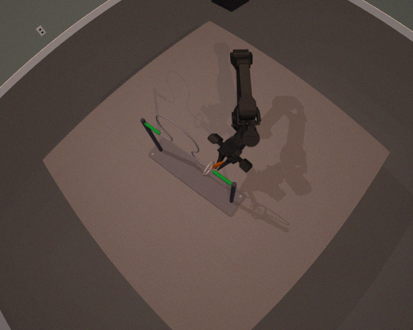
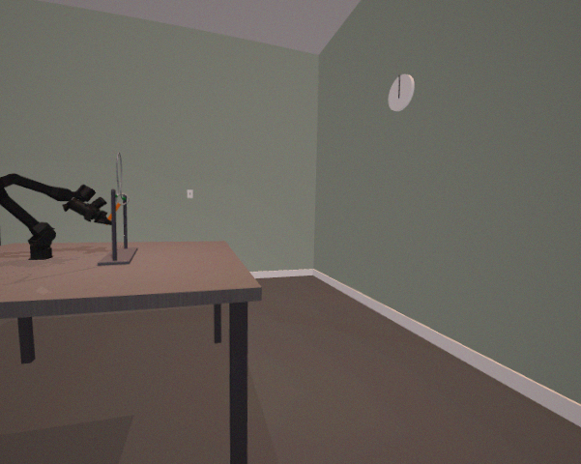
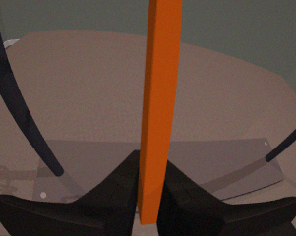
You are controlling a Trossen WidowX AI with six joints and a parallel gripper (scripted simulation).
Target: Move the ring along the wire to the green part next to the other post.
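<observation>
My gripper is shut on the orange handle. In the wrist view the handle stands upright between the two dark fingers. The pale ring sits around the wire right at the inner end of the green part next to the near post. The thin grey wire loops away to the other green part by the far post. The ring itself is out of the wrist view.
The posts stand on a grey base plate on the brown table. The arm's base stands behind the plate. A black box sits beyond the table's far edge.
</observation>
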